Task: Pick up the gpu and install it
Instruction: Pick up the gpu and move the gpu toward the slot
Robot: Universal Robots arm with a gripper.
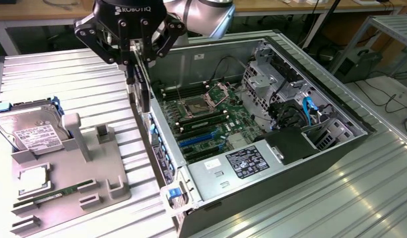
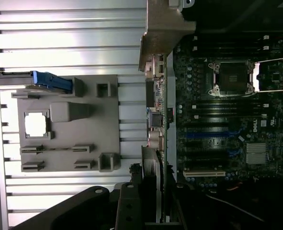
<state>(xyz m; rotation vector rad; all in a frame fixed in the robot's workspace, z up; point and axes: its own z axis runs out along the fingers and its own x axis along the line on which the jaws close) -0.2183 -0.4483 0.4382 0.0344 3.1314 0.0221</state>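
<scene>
My gripper (image 1: 133, 58) hangs above the left wall of the open computer case (image 1: 190, 64), shut on the top edge of the gpu (image 1: 144, 96). The card hangs upright and shows edge-on, a thin dark board with its lower end level with the case's rim. In the wrist view the gpu (image 2: 156, 120) runs as a narrow strip with its silver bracket (image 2: 163, 33) at the far end, lying along the edge of the green motherboard (image 2: 218, 120). The gripper (image 2: 151, 191) clamps the card's near end. Blue expansion slots (image 1: 197, 141) lie below on the motherboard.
A grey parts fixture (image 1: 91, 173) lies on the ribbed metal table at the exterior view's left, holding a hard drive (image 1: 28, 131), a CPU (image 1: 33, 177) and a RAM stick (image 1: 54, 194). Inside the case are the power supply (image 1: 246, 161), drive cage (image 1: 270, 74) and blue cables (image 1: 309, 111).
</scene>
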